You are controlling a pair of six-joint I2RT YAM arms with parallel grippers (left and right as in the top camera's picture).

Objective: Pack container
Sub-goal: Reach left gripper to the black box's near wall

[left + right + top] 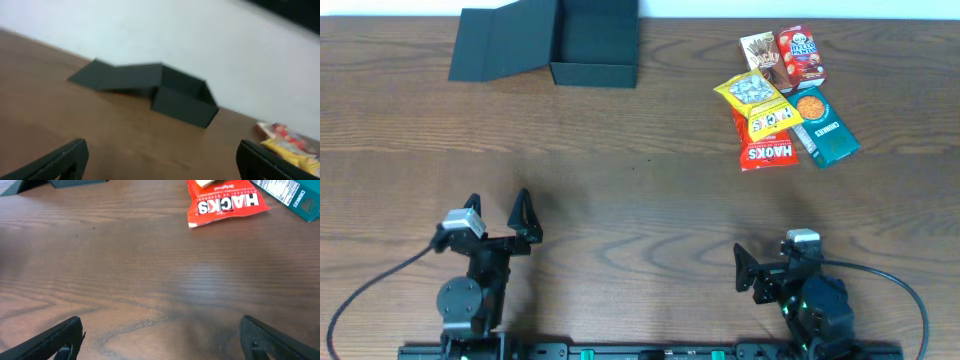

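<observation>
The container [595,40], a dark box with its flap lid lying open to the left, stands at the far left of the table; it also shows in the left wrist view [182,100]. A pile of snack packets lies at the far right: a red Hacks packet [765,150], a yellow packet [757,100], a teal cookie packet [825,125], a red box [802,55] and a Pocky box [760,55]. My left gripper [500,215] is open and empty near the front left. My right gripper [770,265] is open and empty near the front right. The Hacks packet also shows in the right wrist view [227,205].
The brown wooden table [640,170] stretches between the grippers and the far objects. A white wall [200,35] rises behind the table's far edge. Black cables trail from both grippers toward the front edge.
</observation>
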